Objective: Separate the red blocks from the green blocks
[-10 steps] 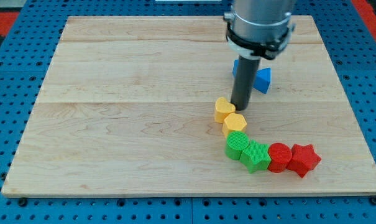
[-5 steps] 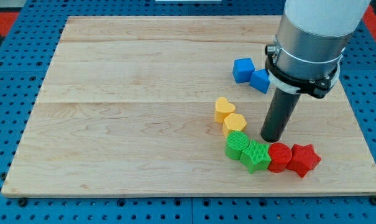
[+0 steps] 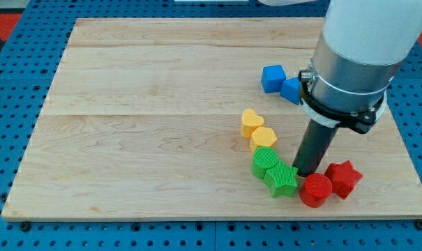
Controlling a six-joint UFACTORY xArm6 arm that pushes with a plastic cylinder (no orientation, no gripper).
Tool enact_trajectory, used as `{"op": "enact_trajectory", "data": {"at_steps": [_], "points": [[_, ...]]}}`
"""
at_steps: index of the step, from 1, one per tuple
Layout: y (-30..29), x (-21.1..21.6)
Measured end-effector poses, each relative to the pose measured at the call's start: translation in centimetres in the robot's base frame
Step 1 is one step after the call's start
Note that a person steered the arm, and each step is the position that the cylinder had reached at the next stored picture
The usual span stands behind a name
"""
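My tip (image 3: pixel 307 173) stands at the view's lower right, just above the joint between the green star (image 3: pixel 282 180) and the red cylinder (image 3: pixel 315 190), touching or nearly touching both. The green cylinder (image 3: pixel 265 162) sits against the green star's upper left. The red star (image 3: pixel 343 178) lies right of the red cylinder, touching it. A small gap shows between the green star and the red cylinder.
A yellow heart (image 3: pixel 251 123) and a yellow hexagon block (image 3: pixel 264 138) sit in a chain above the green cylinder. Two blue blocks (image 3: pixel 273 78) (image 3: pixel 291 90) lie at the view's upper right, the second partly behind the arm. The wooden board (image 3: pixel 127 125) has its bottom edge close below the red blocks.
My tip moved from beside the yellow blocks right and then down into the row. The red cylinder shifted down, the green star slightly left.
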State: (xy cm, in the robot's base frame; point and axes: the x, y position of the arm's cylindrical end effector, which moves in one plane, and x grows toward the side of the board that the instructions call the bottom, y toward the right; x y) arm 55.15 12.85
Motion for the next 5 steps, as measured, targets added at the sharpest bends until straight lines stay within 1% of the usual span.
{"op": "enact_trajectory", "data": {"at_steps": [4, 5], "points": [[-0.8, -1.2], [0.5, -1.3]]}}
